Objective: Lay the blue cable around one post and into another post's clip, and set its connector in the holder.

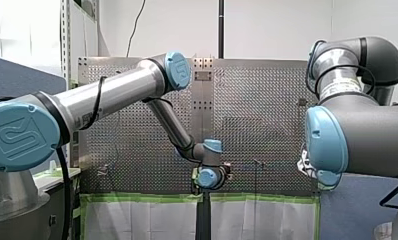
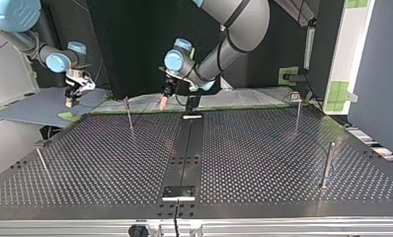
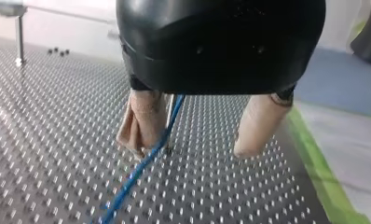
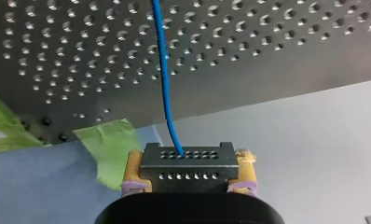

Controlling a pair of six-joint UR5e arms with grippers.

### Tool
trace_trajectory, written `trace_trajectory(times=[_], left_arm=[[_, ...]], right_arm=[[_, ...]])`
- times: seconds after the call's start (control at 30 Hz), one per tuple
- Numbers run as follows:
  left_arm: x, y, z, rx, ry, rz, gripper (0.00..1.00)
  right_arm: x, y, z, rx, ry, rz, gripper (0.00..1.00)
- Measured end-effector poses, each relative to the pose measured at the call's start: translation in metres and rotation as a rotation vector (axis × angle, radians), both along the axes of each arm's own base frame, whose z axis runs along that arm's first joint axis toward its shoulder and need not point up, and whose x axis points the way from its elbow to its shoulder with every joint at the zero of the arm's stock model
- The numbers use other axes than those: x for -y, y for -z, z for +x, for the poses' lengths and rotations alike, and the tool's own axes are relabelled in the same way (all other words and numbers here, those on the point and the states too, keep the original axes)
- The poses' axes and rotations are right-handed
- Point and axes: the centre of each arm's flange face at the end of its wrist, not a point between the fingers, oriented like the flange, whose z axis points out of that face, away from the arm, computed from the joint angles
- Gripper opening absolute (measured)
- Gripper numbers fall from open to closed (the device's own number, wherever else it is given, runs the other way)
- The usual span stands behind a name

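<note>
In the right wrist view my right gripper [image 4: 189, 157] is shut on a black connector block [image 4: 188, 171] with rows of small holes. The blue cable [image 4: 164, 70] leaves the block and runs ahead over the perforated table [image 4: 267, 56]. In the left wrist view my left gripper [image 3: 189, 148] is open, its beige-padded fingers [image 3: 144, 119] just above the table. The blue cable [image 3: 141, 165] passes close beside one finger, inside the gap, and lies loose on the table. In the top view my left gripper [image 2: 163, 101] hangs at the table's far edge near the middle, and my right gripper [image 2: 71, 98] is off the table at the far left.
Thin posts stand on the table in the top view: one [image 2: 129, 114] near my left gripper, one with a clip on top [image 2: 296, 111] at the far right, one [image 2: 327, 165] at the right, one [image 2: 41, 160] at the left. A small black plate [image 2: 179, 191] sits at the near edge.
</note>
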Motion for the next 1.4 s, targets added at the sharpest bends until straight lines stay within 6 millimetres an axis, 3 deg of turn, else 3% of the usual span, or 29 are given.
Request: trace_trajectory(times=[0.57,0.9,1.2,1.4], left_arm=[[0.015,-0.007,-0.031,0.023,0.118,0.093,1.0],[0.013,-0.037,-0.058,0.06,0.18,0.113,1.0],[0.023,-0.039,-0.082,0.06,0.231,0.134,1.0],[0.026,-0.04,-0.087,0.061,0.231,0.136,1.0]], right_arm=[[0.002,0.002,-0.001,0.01,0.003,0.0,0.07],[0.001,0.002,0.003,0.011,-0.002,0.003,0.07],[0.0,0.003,0.006,0.036,-0.003,0.011,0.07],[0.0,0.002,0.006,0.048,-0.004,0.008,0.07]])
